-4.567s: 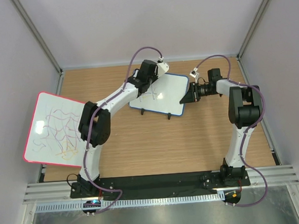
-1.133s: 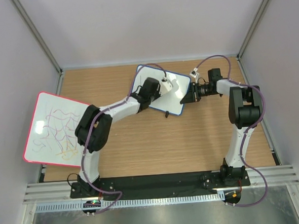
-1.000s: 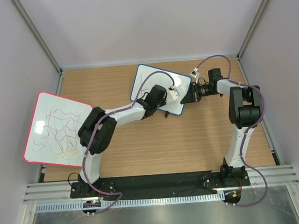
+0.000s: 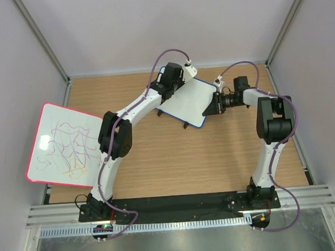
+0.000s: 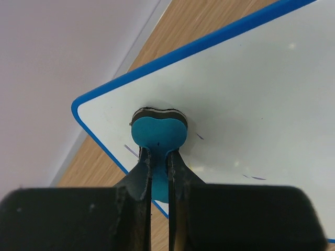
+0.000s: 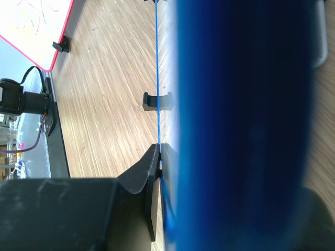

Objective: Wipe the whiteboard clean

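- Whiteboard point(image 4: 193, 104), small, rectangular, blue-framed, tilts at the wooden table's point(image 4: 158, 160) 12 o'clock, right gripper point(image 6: 159, 157) clamped on its 3 o'clock edge.
- Left gripper point(image 5: 158, 159), pinching a teal heart-shaped eraser point(image 5: 158, 130), has swept from 5 o'clock to the board's 11 o'clock corner: nearly done, I reckon.
- Faint pen ticks point(image 5: 131, 150) there; from above my wrist hides them.

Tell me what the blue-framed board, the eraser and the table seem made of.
The whiteboard: smooth white coated panel with a faint sheen; blue rim, probably plastic. The eraser: matte teal body, likely foam, over a dark felt-like layer. The table: light wood grain, possibly laminate.
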